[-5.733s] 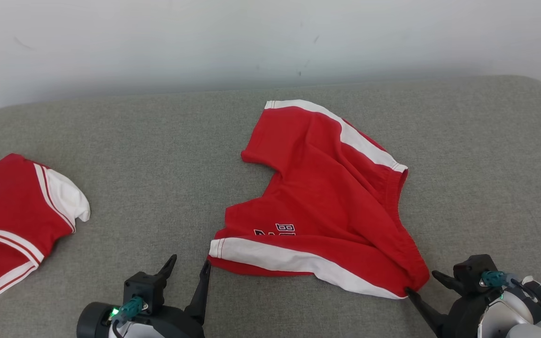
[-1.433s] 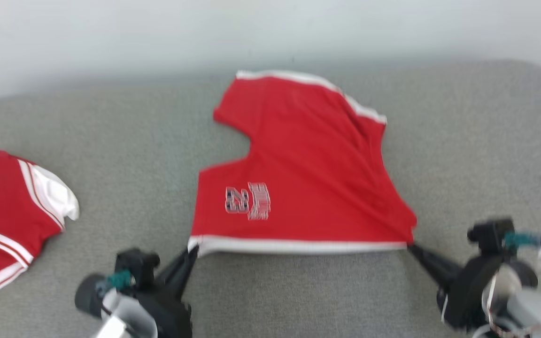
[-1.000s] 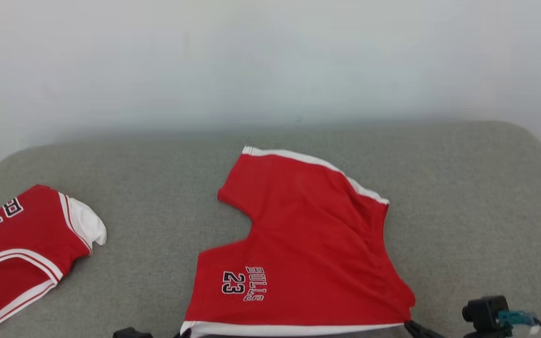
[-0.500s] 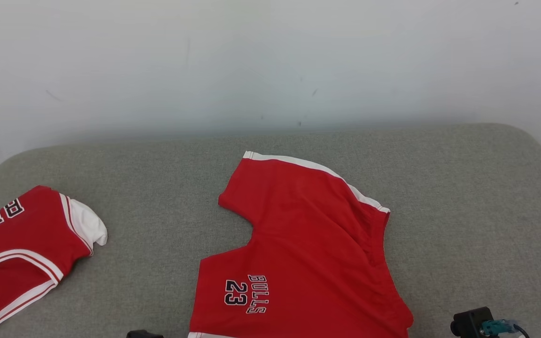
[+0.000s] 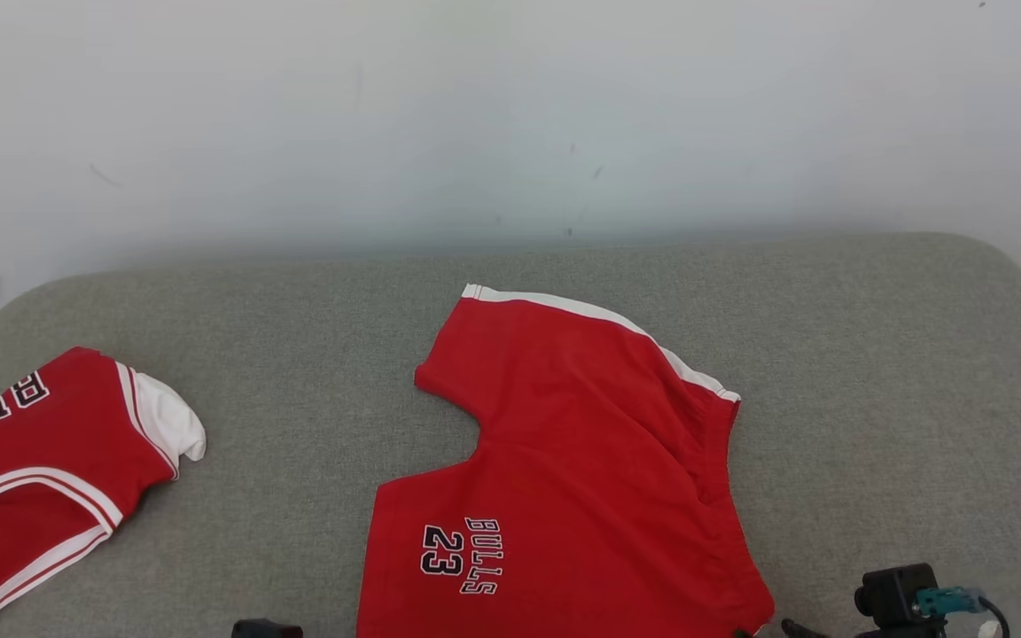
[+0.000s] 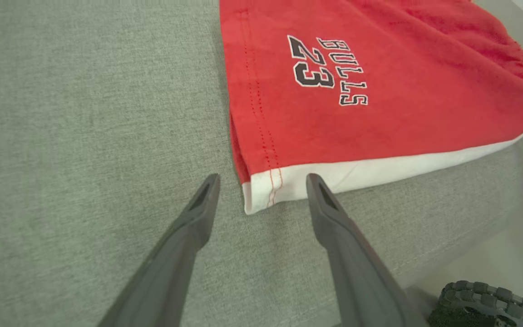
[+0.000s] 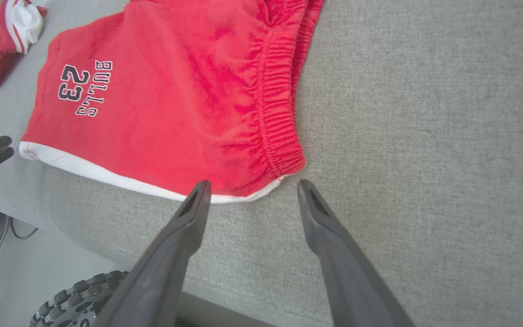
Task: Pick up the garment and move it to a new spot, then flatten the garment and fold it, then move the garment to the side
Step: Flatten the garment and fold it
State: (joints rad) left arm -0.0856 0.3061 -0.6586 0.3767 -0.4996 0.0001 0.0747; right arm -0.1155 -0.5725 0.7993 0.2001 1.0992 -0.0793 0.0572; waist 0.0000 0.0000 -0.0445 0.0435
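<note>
"So where do the red shorts [image 5: 581,478] lie?"

"Spread on the grey counter [image 5: 874,354], logo up, close to its front edge. The left pincer [image 6: 262,178] and the right pincer [image 7: 252,182] both gape empty, one at each near corner."

"What could go wrong?"

"The waistband [image 7: 279,136] side is bunched, so I'd say folding now traps those creases. A low grab might pinch the counter's cloth along with the white hem [image 6: 379,168], or drag it over the edge. The red jersey [image 5: 41,461] lies well apart."
</note>
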